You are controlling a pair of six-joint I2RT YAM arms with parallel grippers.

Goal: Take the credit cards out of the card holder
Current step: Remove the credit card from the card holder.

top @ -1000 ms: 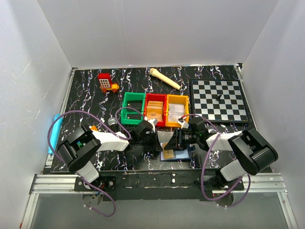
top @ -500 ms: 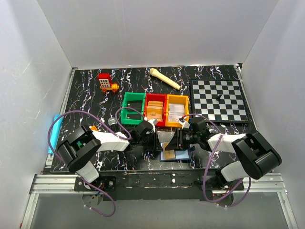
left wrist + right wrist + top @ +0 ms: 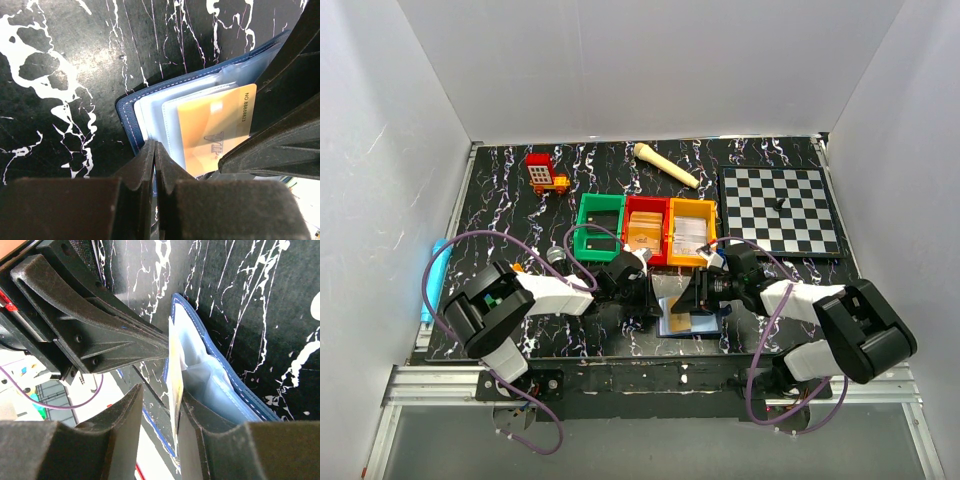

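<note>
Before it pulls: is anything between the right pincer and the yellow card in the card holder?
Nothing visible. The right pincer straddles the yellow card; the left pincer clamps the card holder beside it.

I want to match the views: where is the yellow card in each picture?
Top external: yellow card low centre, in the open holder.
Left wrist: card right of centre.
Right wrist: card at centre, seen edge-on.
Shared landmark: the blue holder around it.

The left claw (image 3: 154, 150) and right claw (image 3: 159, 401) have matte black ribbed fingers (image 3: 134, 176). Behind each sits a white shell (image 3: 560, 293) on a black arm (image 3: 485, 315), with purple cable (image 3: 448, 262).
</note>
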